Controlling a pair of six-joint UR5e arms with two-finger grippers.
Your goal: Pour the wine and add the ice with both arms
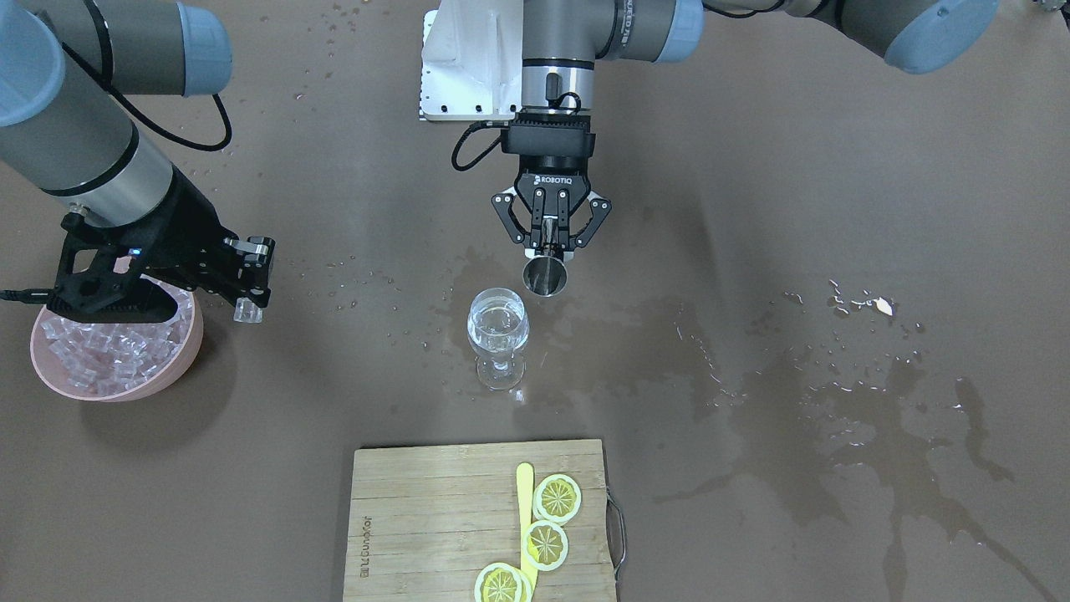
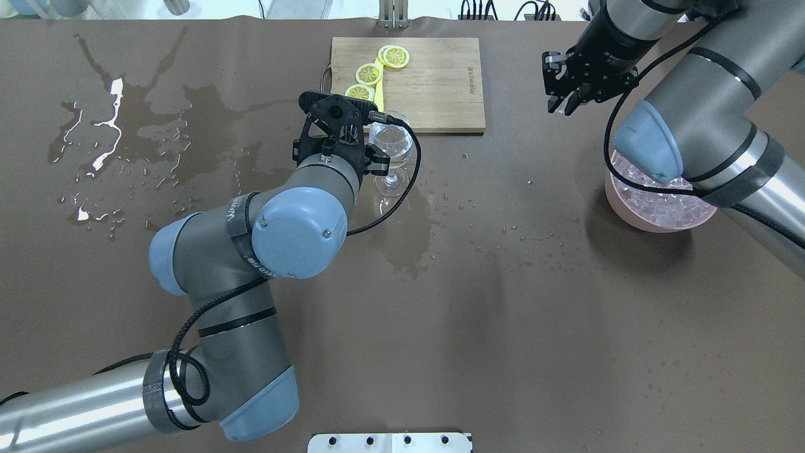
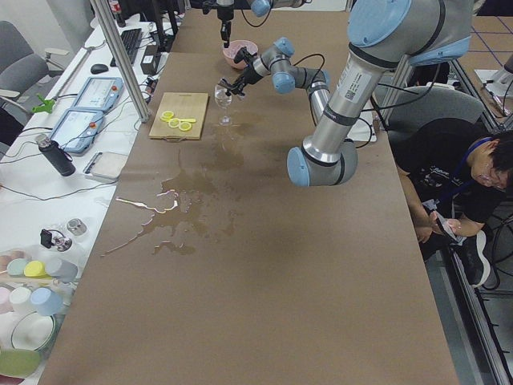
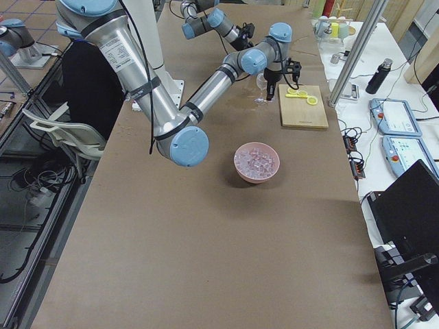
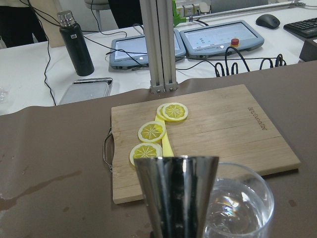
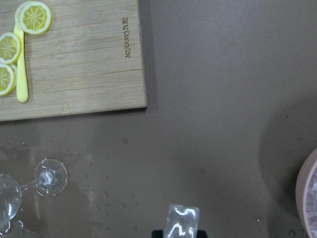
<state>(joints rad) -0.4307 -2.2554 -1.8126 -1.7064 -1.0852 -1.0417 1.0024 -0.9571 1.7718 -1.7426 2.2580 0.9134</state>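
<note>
My left gripper point(image 1: 547, 249) is shut on a steel jigger point(image 1: 544, 277), tipped with its mouth just beside the rim of the wine glass point(image 1: 498, 322). The glass stands upright and is over half full of clear wine point(image 1: 496, 328). In the left wrist view the jigger point(image 5: 176, 193) sits right next to the glass point(image 5: 240, 208). My right gripper point(image 1: 248, 299) is shut on one ice cube point(image 1: 245, 313), raised beside the pink bowl point(image 1: 188, 355) heaped with ice point(image 1: 109, 347). The cube point(image 6: 181, 220) shows between its fingers in the right wrist view.
A wooden cutting board point(image 1: 418, 518) with several lemon slices point(image 1: 557, 497) and a yellow stick lies just beyond the glass. Dark wet spill patches point(image 1: 878, 418) spread over the brown table on my left side. A white bracket point(image 1: 468, 67) sits at the robot's base.
</note>
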